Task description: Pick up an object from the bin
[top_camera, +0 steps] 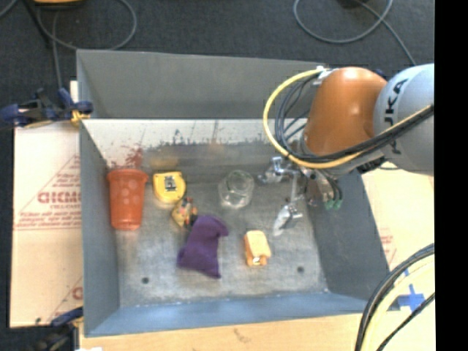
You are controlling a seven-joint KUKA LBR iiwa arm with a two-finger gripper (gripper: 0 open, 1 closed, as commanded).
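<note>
**A:** Which thing is the pincer (287, 218) nearest?

**B:** A small tan block (256, 248) with an orange edge and rounded corners. It lies flat on the floor of the bin (99, 254), at about four o'clock from the middle. The pincer hangs at three o'clock, near the block on its one o'clock side and not touching it. Whether the pincer stands apart or together I cannot tell.

**A:** Any containers?

**B:** Two. A clear tumbler (235, 189) sits at twelve o'clock, glassy, with the grey floor showing through it. An orange cup (126, 197) is at nine o'clock, close to that wall. It is matte plastic with pale dots, and I cannot tell what it holds.

**A:** And the rest?

**B:** A yellow tape measure (168, 186), hard and boxy, lies at ten o'clock just beside the orange cup. A small yellow and dark toy (183, 214) is at its five o'clock. A purple cloth (201, 246), soft and crumpled, lies at seven o'clock, near the toy and apart from the block. The floor is dull, speckled metal.
</note>
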